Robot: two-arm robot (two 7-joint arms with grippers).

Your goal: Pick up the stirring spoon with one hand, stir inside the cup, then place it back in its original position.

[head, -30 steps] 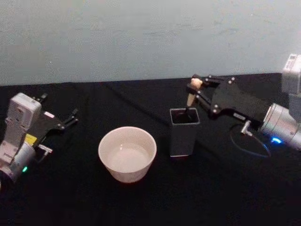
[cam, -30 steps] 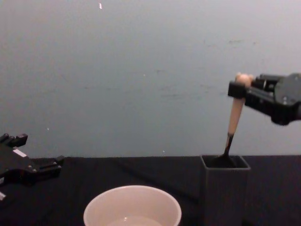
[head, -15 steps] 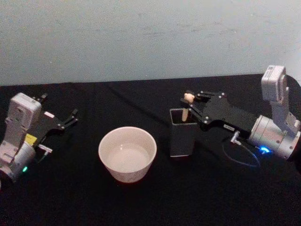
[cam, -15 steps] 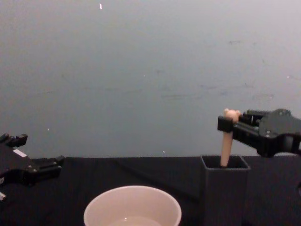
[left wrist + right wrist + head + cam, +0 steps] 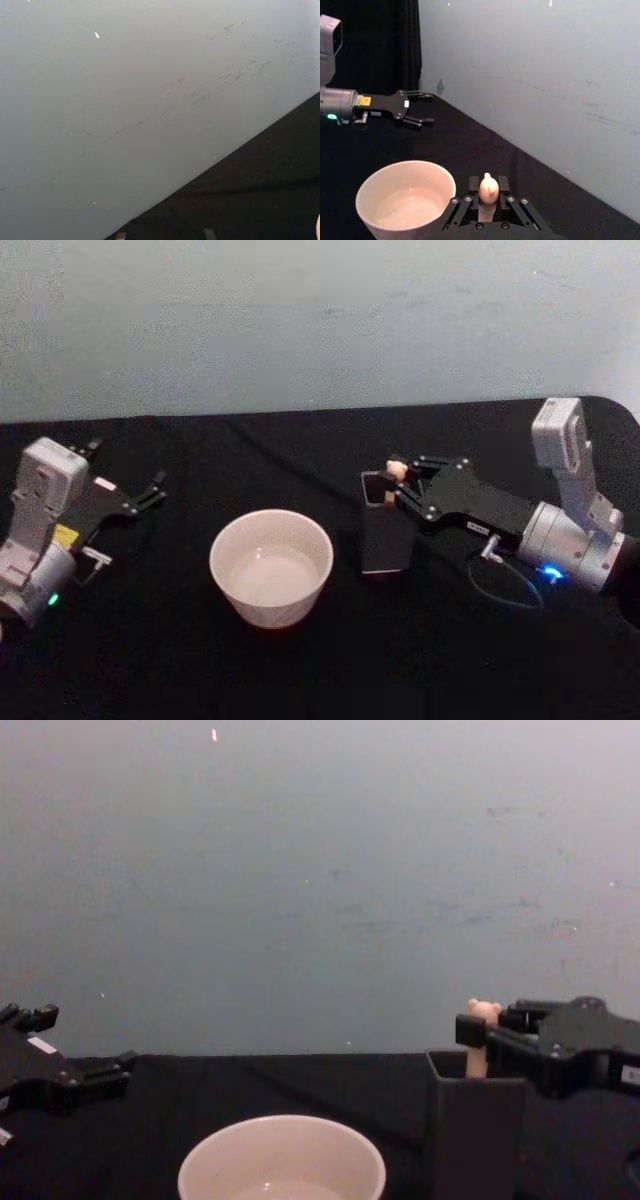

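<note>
- Right gripper (image 5: 397, 483) is closed on the stirring spoon's (image 5: 394, 471) bear head, low over the dark holder (image 5: 385, 532).
- Left gripper (image 5: 150, 490) stays open, far left above the table (image 5: 300, 660).
- Cup (image 5: 270, 566) sits beside the holder.
- Spoon is back inside the holder; I think only letting go is left.

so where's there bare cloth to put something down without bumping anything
Bare black cloth runs along the near edge in front of the cup, and behind it up to the wall. It is crowded at the dark holder, where the right gripper grips the stirring spoon. The left gripper is open above the table at the left edge.
</note>
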